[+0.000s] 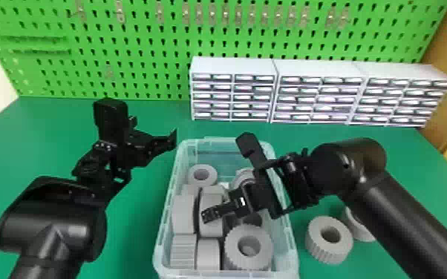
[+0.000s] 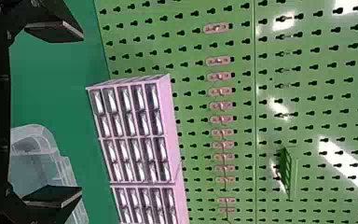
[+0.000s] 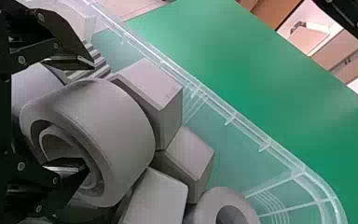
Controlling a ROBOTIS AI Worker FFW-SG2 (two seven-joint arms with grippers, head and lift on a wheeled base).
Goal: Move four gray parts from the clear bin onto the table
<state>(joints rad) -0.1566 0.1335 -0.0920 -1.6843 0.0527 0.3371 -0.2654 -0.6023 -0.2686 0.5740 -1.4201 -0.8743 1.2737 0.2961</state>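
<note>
At the near end of the clear bin (image 1: 289,243), a thick round gray part (image 1: 230,256) sits on the right with its hole facing up; a ribbed gray part (image 1: 182,253) lies on the left, and a smooth one (image 1: 208,255) between them. To the right, outside the bin, a ribbed gray ring (image 1: 312,246) lies on the green worktop (image 1: 133,245), with a second gray ring (image 1: 362,233) just beyond it, partly hidden by the right arm.

Farther in, two gray parts (image 1: 184,213) stand side by side. The right claw (image 1: 226,180) is over the bin, its fingers partly open. From the right wrist, one finger overlaps the opening of a hollow gray part (image 3: 130,126) and the other is beside its outer wall; I cannot tell whether either touches it.

The left claw (image 1: 143,128) is left of the bin's far end, spread wide with nothing between its fingers. A gray ring (image 1: 193,178) lies at the bin's far left.

Beyond stand white drawer cabinets (image 1: 230,66), toward the right, before a green pegboard (image 1: 159,48).
</note>
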